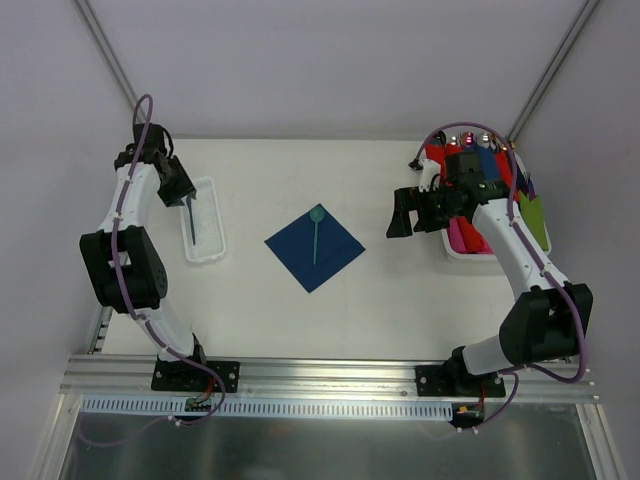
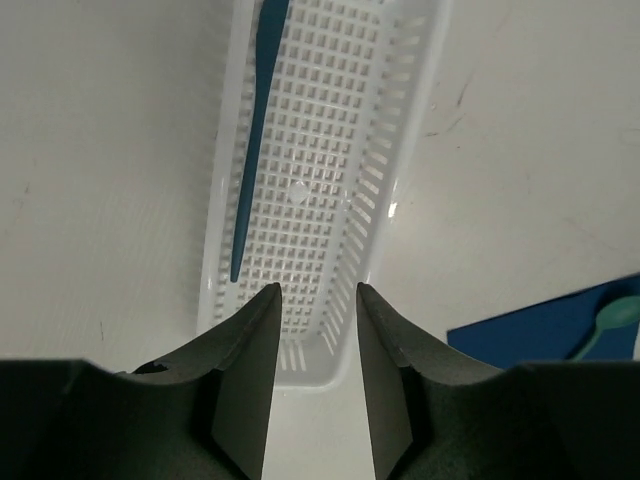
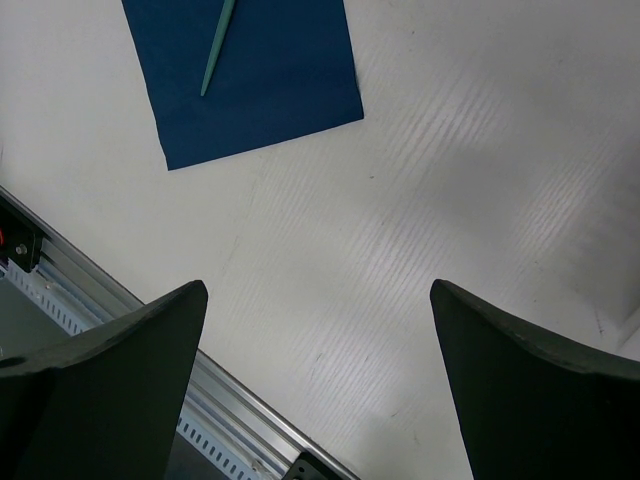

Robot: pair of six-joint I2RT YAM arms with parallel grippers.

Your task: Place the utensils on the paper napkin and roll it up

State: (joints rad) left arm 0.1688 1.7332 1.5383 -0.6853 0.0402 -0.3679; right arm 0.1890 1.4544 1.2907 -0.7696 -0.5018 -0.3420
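Observation:
The navy paper napkin [image 1: 314,250] lies flat as a diamond at the table's middle. One teal spoon [image 1: 316,230] lies on it, bowl toward the far side. The napkin [image 3: 255,80] and the spoon's handle [image 3: 217,50] show at the top of the right wrist view. A second teal utensil [image 2: 255,130] lies along the left side of a white slotted basket [image 2: 400,180]. My left gripper [image 2: 318,300] is open and empty, above the basket's far half. My right gripper [image 1: 402,213] is wide open and empty, right of the napkin.
A white bin [image 1: 465,255] at the far right holds several red, pink, blue and green rolled bundles [image 1: 487,165] with metallic tips. The right arm reaches across its front. A metal rail [image 3: 120,300] runs along the table's near edge.

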